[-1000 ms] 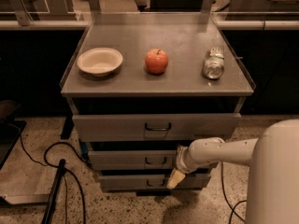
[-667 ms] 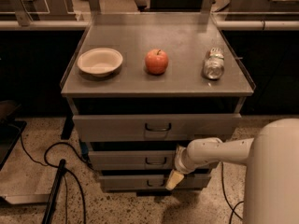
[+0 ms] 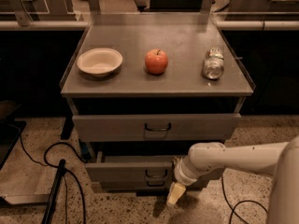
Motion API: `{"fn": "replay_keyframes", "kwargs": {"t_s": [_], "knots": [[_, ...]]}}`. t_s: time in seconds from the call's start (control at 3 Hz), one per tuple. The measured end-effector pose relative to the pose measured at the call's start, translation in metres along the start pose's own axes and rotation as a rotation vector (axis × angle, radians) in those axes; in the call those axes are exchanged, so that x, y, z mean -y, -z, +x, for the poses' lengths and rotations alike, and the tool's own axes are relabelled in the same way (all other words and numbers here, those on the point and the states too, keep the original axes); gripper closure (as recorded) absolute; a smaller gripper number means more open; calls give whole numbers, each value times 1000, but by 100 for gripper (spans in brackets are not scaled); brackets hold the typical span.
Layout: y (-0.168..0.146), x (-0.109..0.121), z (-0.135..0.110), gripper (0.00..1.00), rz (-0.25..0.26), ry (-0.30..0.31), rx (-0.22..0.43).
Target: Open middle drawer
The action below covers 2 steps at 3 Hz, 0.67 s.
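One gripper (image 3: 175,194) is hanging low at the cabinet's foot, pointing down at the floor. It is sitting just right of and below the middle drawer (image 3: 124,171) and its small loop handle (image 3: 155,173). The handle is running left to right, so it is lying up-left of the gripper. How far open the gripper is cannot be told, but it is holding nothing. The bowl (image 3: 99,61) on top is sitting empty beside an apple (image 3: 156,61) and a can (image 3: 214,63). The drawer insides are hidden.

On cabinet top (image 3: 140,36): bowl (image 3: 99,61) left, apple (image 3: 156,61) centre, can (image 3: 214,63) right; pincer (image 3: 174,194) low before middle drawer (image 3: 121,171).
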State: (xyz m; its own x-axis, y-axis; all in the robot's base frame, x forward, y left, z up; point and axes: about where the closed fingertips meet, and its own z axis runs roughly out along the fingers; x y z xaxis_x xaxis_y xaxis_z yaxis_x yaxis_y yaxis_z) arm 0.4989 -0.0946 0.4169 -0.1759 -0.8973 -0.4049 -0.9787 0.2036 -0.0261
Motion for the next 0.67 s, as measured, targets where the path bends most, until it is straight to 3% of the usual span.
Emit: {"fn": "replay_keyframes", "kwargs": {"t_s": [0.33,0.67], "knots": [[20,-29,-1,0,-43,-4,31],[20,-29,-1,0,-43,-4,31]]}}
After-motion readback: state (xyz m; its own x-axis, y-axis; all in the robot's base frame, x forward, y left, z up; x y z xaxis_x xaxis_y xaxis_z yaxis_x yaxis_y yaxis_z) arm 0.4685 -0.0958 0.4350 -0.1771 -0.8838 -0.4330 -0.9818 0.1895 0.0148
